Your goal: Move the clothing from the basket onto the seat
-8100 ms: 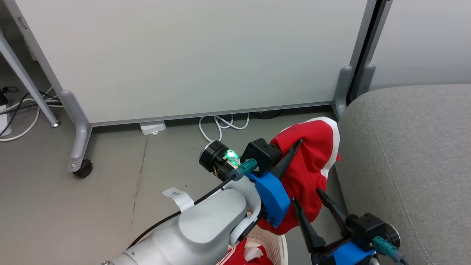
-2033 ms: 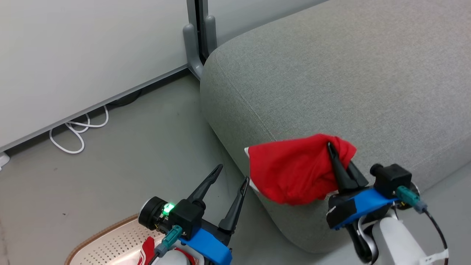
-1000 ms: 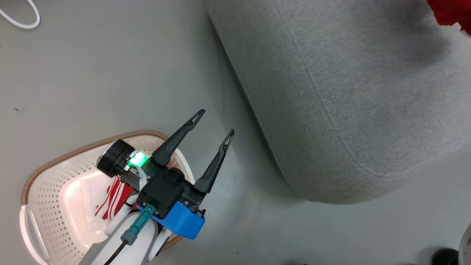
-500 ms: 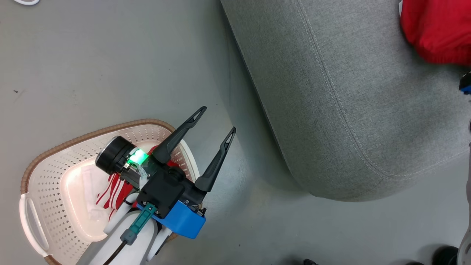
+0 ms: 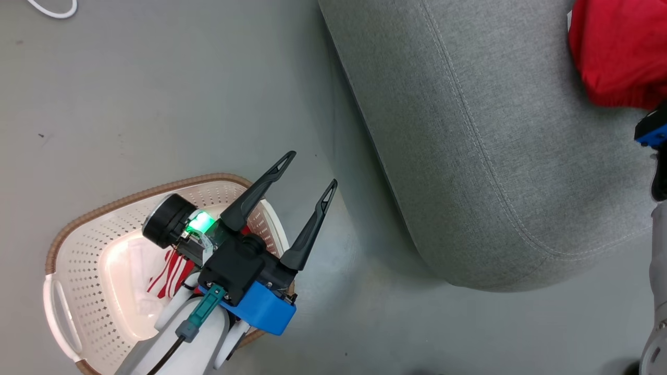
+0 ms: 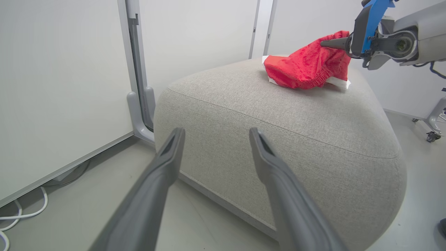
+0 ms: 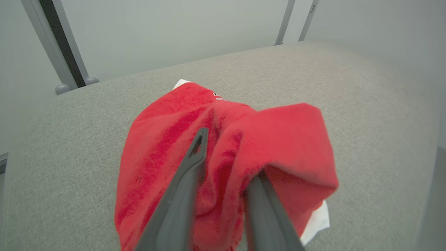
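Observation:
A red garment with white trim (image 6: 306,66) lies bunched on the top of the grey seat (image 6: 278,122), one end lifted. My right gripper (image 7: 230,153) is opening at that end, cloth folded over its fingers (image 7: 188,167). In the head view the same garment (image 5: 615,52) sits at the top right of the seat (image 5: 469,130). The basket (image 5: 130,200) stands on the floor at the lower left and holds the striped red garment (image 5: 167,271), partly hidden by my left arm. Above the basket's right rim, my left gripper (image 5: 310,169) is open and holds nothing.
Pale partition panels on grey feet (image 6: 139,115) stand behind the seat's left corner. A white cable (image 5: 52,10) lies on the grey floor at the far left. A castor leg of a stand (image 6: 432,136) is on the floor to the right of the seat.
The left gripper let go of the red garment and the right gripper carried it from the seat's front edge up onto the cushion. The head camera turned down toward the basket.

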Robot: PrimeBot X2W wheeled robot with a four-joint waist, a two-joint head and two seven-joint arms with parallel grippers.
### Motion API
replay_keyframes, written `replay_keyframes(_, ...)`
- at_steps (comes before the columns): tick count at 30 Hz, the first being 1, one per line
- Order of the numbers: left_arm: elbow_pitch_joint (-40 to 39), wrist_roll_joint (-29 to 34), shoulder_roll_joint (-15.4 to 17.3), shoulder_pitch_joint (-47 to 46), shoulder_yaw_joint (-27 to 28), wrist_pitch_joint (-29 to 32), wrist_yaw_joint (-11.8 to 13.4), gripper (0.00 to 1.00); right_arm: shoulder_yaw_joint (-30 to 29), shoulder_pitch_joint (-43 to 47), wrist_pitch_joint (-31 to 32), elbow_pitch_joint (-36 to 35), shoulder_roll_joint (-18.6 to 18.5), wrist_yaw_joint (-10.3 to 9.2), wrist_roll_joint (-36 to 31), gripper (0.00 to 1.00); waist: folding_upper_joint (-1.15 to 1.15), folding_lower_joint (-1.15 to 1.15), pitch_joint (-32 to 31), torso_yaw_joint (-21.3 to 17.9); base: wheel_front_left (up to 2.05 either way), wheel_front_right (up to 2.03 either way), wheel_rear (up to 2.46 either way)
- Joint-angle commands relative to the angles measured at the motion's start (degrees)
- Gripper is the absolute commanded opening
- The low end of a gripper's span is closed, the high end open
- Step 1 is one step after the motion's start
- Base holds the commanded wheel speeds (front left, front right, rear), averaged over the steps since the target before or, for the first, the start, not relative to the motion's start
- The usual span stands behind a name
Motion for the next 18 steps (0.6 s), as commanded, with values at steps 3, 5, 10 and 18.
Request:
replay_keyframes(3, 0.98, -0.66, -0.71, -0.68, -0.01, -0.62, 0.37, 1.0, 0.19, 2.08, -0.19, -0.29, 0.2, 0.03, -0.75, 1.0, 0.0, 0.0, -1.49, 0.66, 0.0, 0.0, 0.0)
replay_keyframes(5, 1.76, -1.1, -1.13, -0.39, -0.04, -0.95, 0.42, 1.0, 0.56, 3.17, -0.19, -0.18, 0.17, 0.03, -1.17, 1.0, 0.0, 0.0, -2.52, 1.01, 0.0, 0.0, 0.0)
replay_keyframes(10, 4.0, -2.22, -2.81, 0.68, -0.06, -1.45, 0.34, 1.0, 0.61, 6.47, -0.19, -0.8, 0.12, 0.03, -1.12, 1.0, 0.0, 0.0, -6.03, 2.22, 0.0, 0.0, 0.0)
replay_keyframes(18, 5.32, -3.98, -5.84, 3.39, 1.43, -1.55, 0.15, 1.0, 2.03, 13.11, -0.19, -2.79, 0.31, 0.03, -0.86, 1.0, 0.0, 0.0, -11.88, 4.16, 0.0, 0.0, 0.0)
